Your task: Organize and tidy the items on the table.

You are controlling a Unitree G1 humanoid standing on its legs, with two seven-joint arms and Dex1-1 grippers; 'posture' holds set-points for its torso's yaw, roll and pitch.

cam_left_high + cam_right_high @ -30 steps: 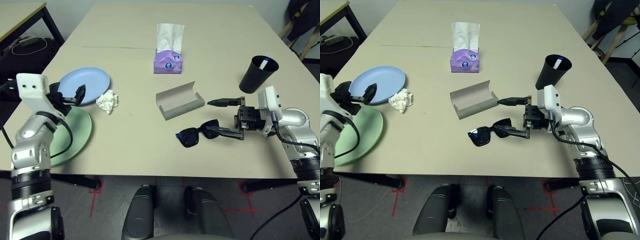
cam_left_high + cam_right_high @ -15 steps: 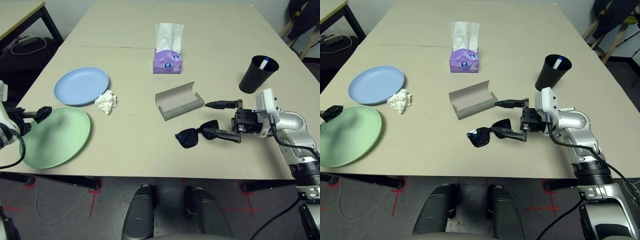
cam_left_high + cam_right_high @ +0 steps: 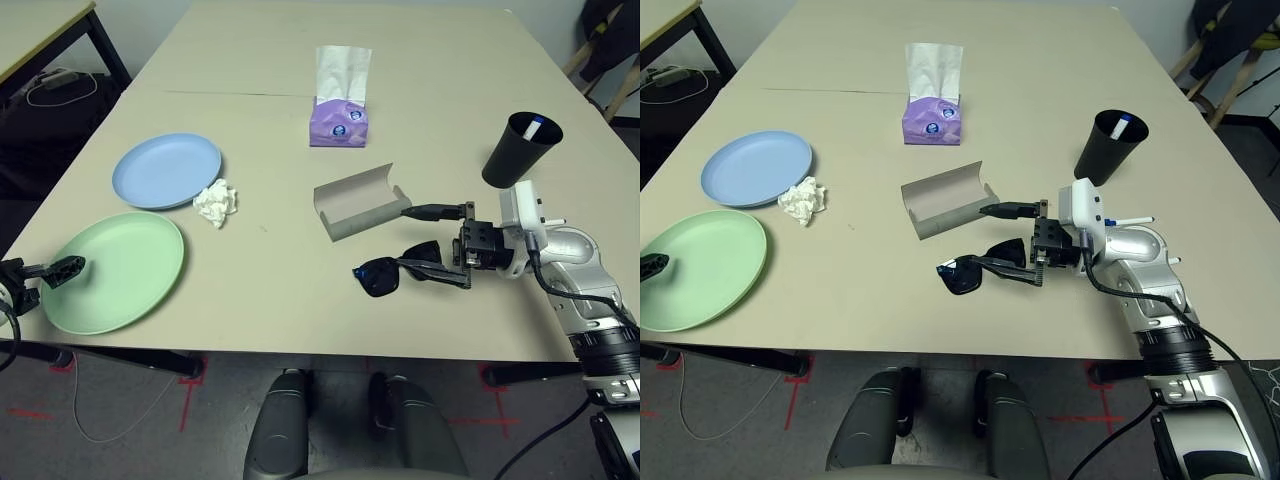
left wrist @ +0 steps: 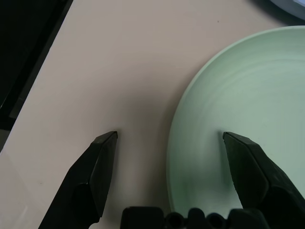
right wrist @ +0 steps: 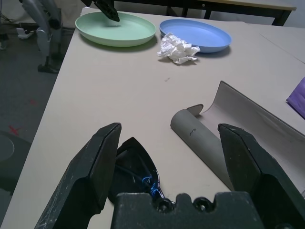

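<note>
The right gripper [image 3: 440, 246] is held level over the counter [image 3: 270, 270] with its fingers [image 5: 97, 167] spread wide and nothing gripped. The black sunglasses [image 3: 392, 270] lie between and just beneath those fingers, while the open grey glasses case [image 3: 358, 200] lies just beyond the far finger. The left gripper [image 4: 176, 143] is also spread; the rim of the pale green plate [image 3: 115, 270] lies between its fingers. The pale blue plate [image 3: 166, 170], the crumpled white tissue wad [image 3: 215, 203] and the black cup [image 3: 518, 148] are well apart from both.
</note>
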